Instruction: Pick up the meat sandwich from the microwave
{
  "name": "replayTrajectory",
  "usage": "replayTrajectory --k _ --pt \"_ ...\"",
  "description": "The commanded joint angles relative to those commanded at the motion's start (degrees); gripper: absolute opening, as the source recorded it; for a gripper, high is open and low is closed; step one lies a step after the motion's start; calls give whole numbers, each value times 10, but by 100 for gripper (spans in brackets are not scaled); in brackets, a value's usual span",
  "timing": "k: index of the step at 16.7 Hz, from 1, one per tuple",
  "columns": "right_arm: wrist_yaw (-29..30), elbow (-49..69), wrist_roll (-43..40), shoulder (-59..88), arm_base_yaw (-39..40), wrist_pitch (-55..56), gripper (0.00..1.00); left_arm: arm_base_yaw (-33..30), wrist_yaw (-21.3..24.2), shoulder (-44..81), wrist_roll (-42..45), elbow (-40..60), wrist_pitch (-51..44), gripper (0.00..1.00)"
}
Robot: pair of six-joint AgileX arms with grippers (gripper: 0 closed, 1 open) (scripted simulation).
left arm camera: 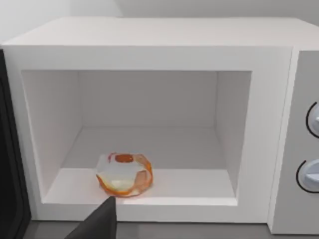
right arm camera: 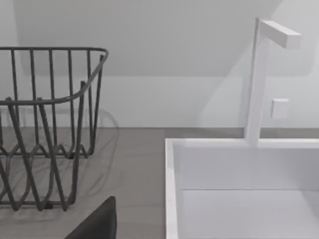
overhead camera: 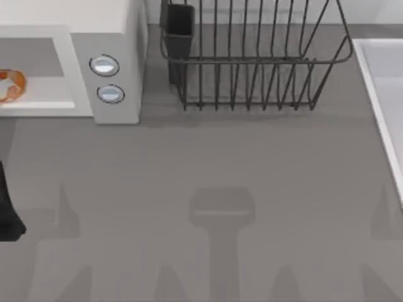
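The small roundish meat sandwich (left arm camera: pixel 123 174), orange-brown at the rim and pale in the middle, sits untouched on the floor of the boxy off-white microwave (left arm camera: pixel 149 37), close to the front lip of the open cavity. Nothing has hold of it, so by my reckoning the task is barely begun: the reach into the cavity, the grasp and the lift out are all left to do.

The left gripper (left arm camera: pixel 102 221) shows as one dark finger tip in its own wrist view, out in front of the oven's mouth with the sandwich just ahead of it and a little beyond the sill. Whether its jaws are apart or together I cannot tell from that sliver. In the top view a dark piece of the left arm (overhead camera: pixel 7 214) sits at the left edge of the table.

The right gripper (right arm camera: pixel 99 221) hangs idle off to the right, and its jaws cannot be judged either; ahead of it are a black wire dish rack (right arm camera: pixel 45 124) and a white rectangular sink basin (right arm camera: pixel 172 169) with a slim white square-section tap (right arm camera: pixel 256 79).

The flat grey tabletop (overhead camera: pixel 208 163) runs back to a plain pale wall (right arm camera: pixel 159 45).
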Motion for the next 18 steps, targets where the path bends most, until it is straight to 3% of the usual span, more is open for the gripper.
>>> replayTrajectory --k 11,18 --pt "0 0 0 0 0 0 100 1 1 16 1 6 8 100" --pt "0 0 0 0 0 0 100 19 22 239 9 93 111 100"
